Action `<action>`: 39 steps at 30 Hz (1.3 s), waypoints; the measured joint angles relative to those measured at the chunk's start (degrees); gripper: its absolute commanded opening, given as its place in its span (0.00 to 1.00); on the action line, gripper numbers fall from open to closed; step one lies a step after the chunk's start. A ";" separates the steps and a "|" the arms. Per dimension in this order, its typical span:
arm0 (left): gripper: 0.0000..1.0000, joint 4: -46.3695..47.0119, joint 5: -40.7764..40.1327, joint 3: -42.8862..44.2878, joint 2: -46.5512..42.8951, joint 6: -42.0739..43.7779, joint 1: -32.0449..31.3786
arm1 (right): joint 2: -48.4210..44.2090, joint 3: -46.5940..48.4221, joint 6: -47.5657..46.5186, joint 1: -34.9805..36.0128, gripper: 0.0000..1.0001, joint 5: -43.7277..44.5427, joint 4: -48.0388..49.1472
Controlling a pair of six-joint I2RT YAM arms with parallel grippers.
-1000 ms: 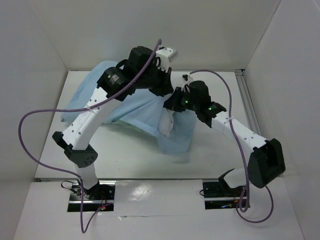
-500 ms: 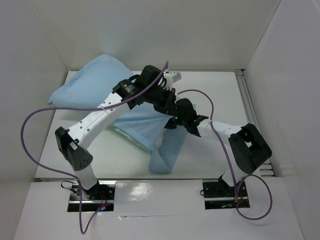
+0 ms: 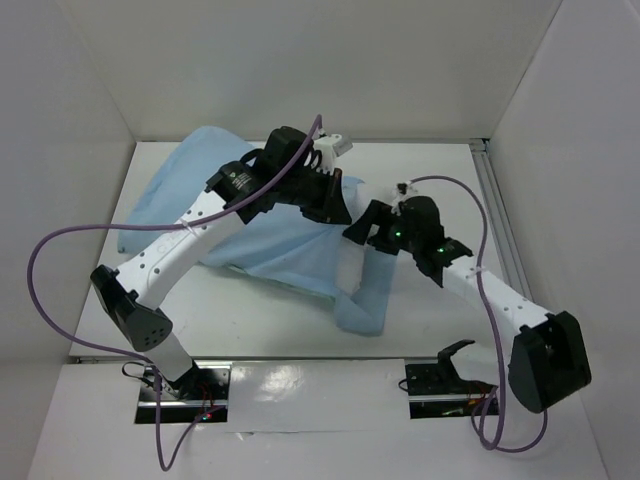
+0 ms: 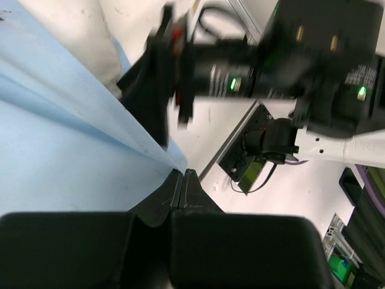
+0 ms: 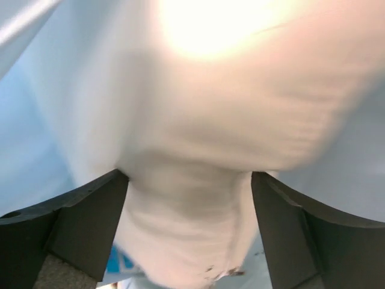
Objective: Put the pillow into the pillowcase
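Observation:
The light blue pillowcase (image 3: pixel 200 190) lies puffed from the back left of the table toward the front middle. My left gripper (image 3: pixel 338 210) is over its near right end, and in the left wrist view it (image 4: pixel 182 178) is shut on the edge of the pillowcase (image 4: pixel 60 150). Close beside it, my right gripper (image 3: pixel 358 232) points into the cloth. A strip of the white pillow (image 3: pixel 352 268) shows at the case's mouth. In the right wrist view the gripper (image 5: pixel 188 176) stands wide, the pillow (image 5: pixel 198 120) bulging between its fingers, blue cloth (image 5: pixel 24 120) around it.
White walls enclose the table on three sides. A metal rail (image 3: pixel 497 200) runs along the right edge. Purple cables (image 3: pixel 45 280) loop from both arms. A blue-and-white tag (image 5: pixel 117 260) shows under the pillow.
My right gripper has gone from shut to wide open on the pillow's end, and its arm has swung out to the right. The pillowcase's near end has shifted right.

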 measured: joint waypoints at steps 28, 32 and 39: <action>0.00 0.46 6.58 4.11 12.09 -0.02 1.07 | 8.94 0.96 0.20 -6.38 0.00 -17.86 15.26; 0.00 -3.48 10.14 15.89 19.34 -0.44 2.12 | 5.31 0.87 3.72 -4.83 0.00 -12.59 16.00; 0.00 -0.13 13.46 18.91 18.86 -2.62 0.24 | 13.38 0.90 9.86 -4.37 0.00 -7.58 24.24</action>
